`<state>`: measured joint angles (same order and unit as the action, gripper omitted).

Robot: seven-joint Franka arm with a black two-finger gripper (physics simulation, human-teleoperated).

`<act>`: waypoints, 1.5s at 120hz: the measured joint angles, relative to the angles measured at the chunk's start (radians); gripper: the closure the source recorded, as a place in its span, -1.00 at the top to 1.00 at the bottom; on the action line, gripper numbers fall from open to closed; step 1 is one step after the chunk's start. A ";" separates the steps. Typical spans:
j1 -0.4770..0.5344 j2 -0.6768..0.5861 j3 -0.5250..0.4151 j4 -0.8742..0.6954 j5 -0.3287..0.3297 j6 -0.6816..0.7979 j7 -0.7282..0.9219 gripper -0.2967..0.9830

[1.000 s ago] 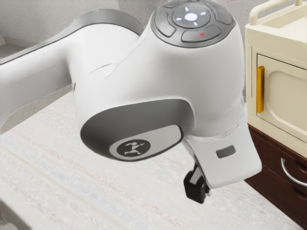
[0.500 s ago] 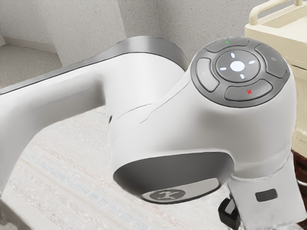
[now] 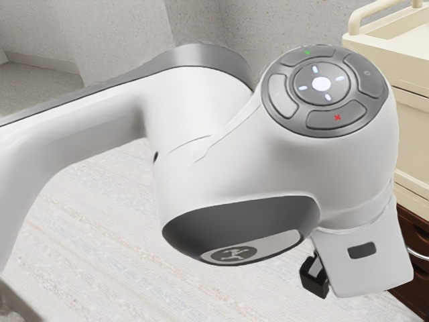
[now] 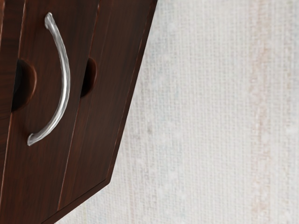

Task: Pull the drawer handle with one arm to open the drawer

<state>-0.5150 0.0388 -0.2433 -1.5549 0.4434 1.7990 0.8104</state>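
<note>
So the black two-finger gripper (image 3: 314,276) is hanging over the pale, woven-looking surface (image 4: 224,116), just under the white arm (image 3: 261,164). Honestly can't tell whether it's open or closed from here. The curved silver metal handle (image 4: 65,81) is on the dark brown wooden drawer front (image 4: 35,177), not far from the gripper. It runs lengthwise between that front's two long edges, both ends fixed to the wood, bowing past a rounded dark notch (image 4: 28,86) in one long edge. The drawer looks shut to me, pretty much flush. Right above it there's the cream cabinet top section (image 3: 412,141), btw.
</note>
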 joint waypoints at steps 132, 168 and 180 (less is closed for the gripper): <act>-0.036 0.105 0.001 0.001 0.026 0.162 0.002 0.54; -0.027 0.143 0.005 0.015 0.036 0.218 0.002 0.54; -0.021 0.144 0.008 0.009 0.039 0.247 0.002 0.54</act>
<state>-0.5365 0.1830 -0.2353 -1.5462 0.4825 2.0463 0.8126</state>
